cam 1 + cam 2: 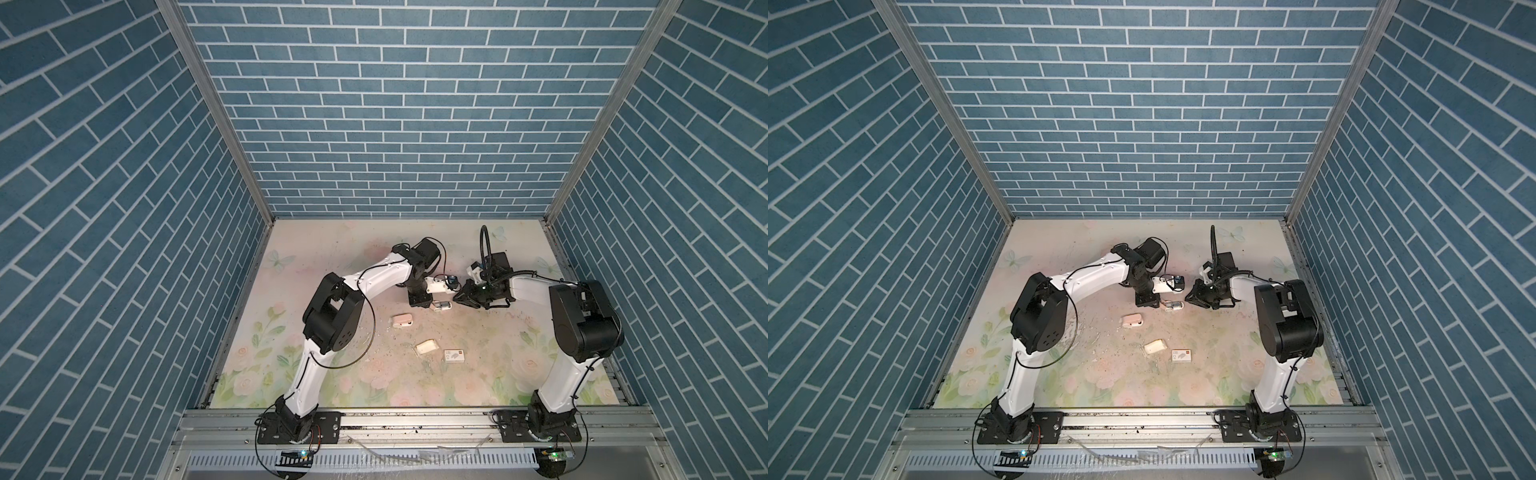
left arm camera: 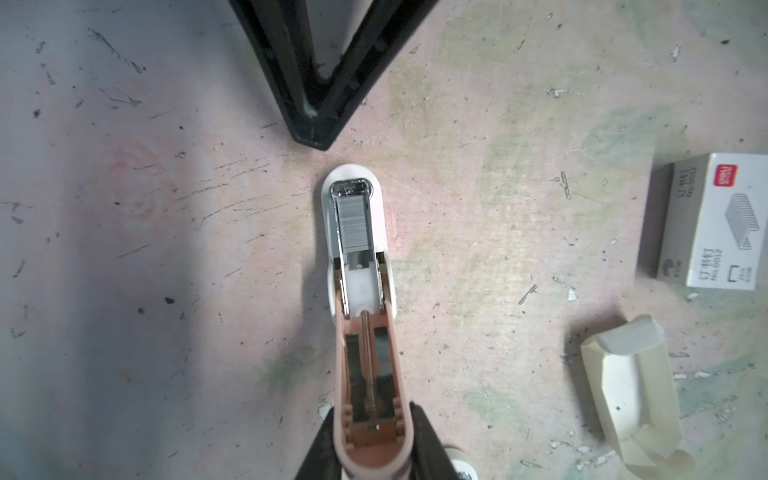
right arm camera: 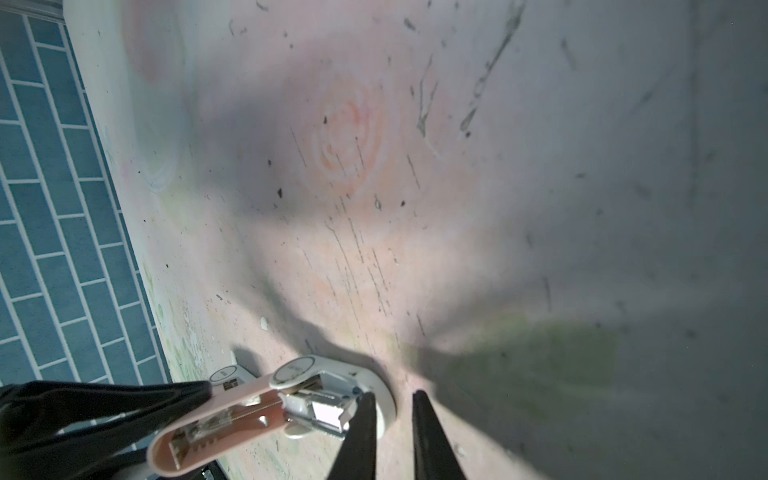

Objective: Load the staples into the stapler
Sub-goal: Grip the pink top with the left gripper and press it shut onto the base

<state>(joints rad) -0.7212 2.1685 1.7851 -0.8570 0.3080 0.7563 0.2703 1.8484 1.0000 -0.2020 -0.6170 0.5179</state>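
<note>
Left claw (image 2: 372, 417) clamps the raised lid of the small pink-and-white plastic stapler (image 2: 362, 291), silvery-grey metal staples (image 2: 353, 226) lying in its open channel, whose long axis points at the empty, slightly parted right claw (image 3: 394, 394).

Your two arms are built alike. On the left arm (image 1: 308, 374) you see glossy white shells for the long links and bulky matte-black housings at the joints. Its elbow housing (image 1: 332, 318) has a ring of small holes on its round face. The right arm (image 1: 562, 374) matches it. Each stands on a black base plate (image 1: 328, 434) fixed with silver screws. Thin black cables (image 1: 373, 326) loop loosely beside the links, and a black tie straps one to the right arm's white shell. Each wrist carries a white camera mount (image 1: 437, 286). Your left claw (image 2: 372, 408) and right claw (image 3: 394, 394) have plain black fingers (image 3: 430, 440) tapering to narrow tips.
</note>
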